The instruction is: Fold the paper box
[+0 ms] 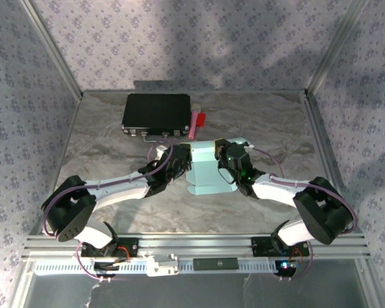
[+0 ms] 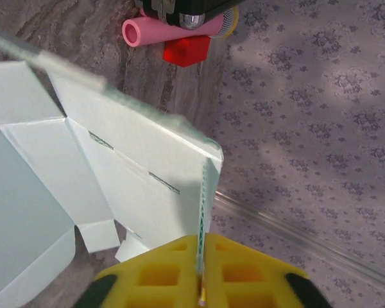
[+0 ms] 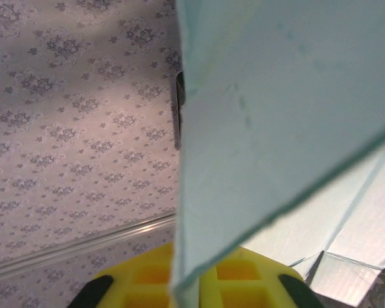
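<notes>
The paper box [image 1: 204, 172] sits in the middle of the tabletop [image 1: 109, 138], between the two arms and just in front of the black case [image 1: 156, 112]. It is partly formed: some panels stand up while the near flaps look to lie flat.

The left tool [image 2: 201, 260] is nearly closed, with the thin edge of a raised panel running between its yellow pads. The right tool [image 3: 186, 277] is clamped on another panel, which rises right in front of its camera.

My guess is the step in hand is bringing two opposite walls upright. To do it well, each tool should swing its panel around the scored crease rather than drag it. The two should move together so the base does not slide or lift. The card looks thin, so pulling outward could bow or tear it. I would not let go until a wall stands by itself or its tab is tucked in.

By my count: one paper box, one black case, one pink tube [image 2: 138, 31], one red block [image 2: 187, 50] beside it, and two tools.
</notes>
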Robot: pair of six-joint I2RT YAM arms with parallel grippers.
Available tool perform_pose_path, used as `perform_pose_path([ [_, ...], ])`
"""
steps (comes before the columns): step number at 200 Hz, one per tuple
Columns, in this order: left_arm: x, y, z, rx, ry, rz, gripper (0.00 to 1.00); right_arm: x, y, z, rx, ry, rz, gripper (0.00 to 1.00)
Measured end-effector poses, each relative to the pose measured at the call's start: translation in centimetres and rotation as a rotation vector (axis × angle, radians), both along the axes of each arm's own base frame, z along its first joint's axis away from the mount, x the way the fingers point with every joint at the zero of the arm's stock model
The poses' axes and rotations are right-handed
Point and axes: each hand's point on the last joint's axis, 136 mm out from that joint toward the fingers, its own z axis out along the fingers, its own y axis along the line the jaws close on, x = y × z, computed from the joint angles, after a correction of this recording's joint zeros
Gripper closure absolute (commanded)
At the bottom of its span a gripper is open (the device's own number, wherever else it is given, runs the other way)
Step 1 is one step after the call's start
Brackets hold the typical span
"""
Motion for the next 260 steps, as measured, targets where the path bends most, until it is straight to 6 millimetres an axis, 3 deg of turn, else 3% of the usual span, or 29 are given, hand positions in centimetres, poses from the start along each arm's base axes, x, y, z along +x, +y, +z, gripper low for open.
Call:
perform_pose_path([
  [16,-0.4,-0.5,-0.2,0.007,0.012,-0.049,0.32,-0.1,-0.4,-0.4,-0.012,0.035,0.006,1.00],
  [29,-0.8,-0.5,-0.6,0.049,0.036,-0.105,0.25,-0.2,-1.0,-0.4,-0.028,0.077,0.012,1.00],
  [48,-0.9,0.6,0.8,0.187,0.036,-0.196,0.26,-0.1,-2.1,0.8,-0.034,0.112,0.012,1.00],
  [84,1.8,2.2,10.7,0.338,-0.169,-0.320,0.33,-0.1,-3.4,2.8,-0.023,0.141,0.020,1.00],
  [104,2.2,1.3,13.1,0.393,-0.254,-0.408,0.37,-0.2,-3.6,2.1,-0.024,0.179,0.038,1.00],
  [124,2.6,-0.8,12.6,0.450,-0.272,-0.512,0.38,-0.3,-3.7,1.2,-0.032,0.221,0.050,1.00],
  [145,2.6,-3.0,9.7,0.504,-0.236,-0.610,0.37,-0.2,-3.9,0.9,-0.030,0.238,0.054,1.00],
  [166,1.9,-4.1,6.5,0.548,-0.176,-0.679,0.37,-0.1,-4.0,0.9,-0.024,0.244,0.060,1.00],
  [186,1.2,-4.8,4.7,0.577,-0.139,-0.724,0.35,0.0,-3.9,0.7,-0.020,0.252,0.069,1.00],
  [221,0.7,-5.4,3.2,0.603,-0.101,-0.761,0.34,0.0,-3.8,0.5,-0.017,0.261,0.081,1.00],
  [260,0.5,-5.4,3.1,0.603,-0.098,-0.765,0.34,0.1,-3.7,0.3,-0.016,0.268,0.085,1.00],
])
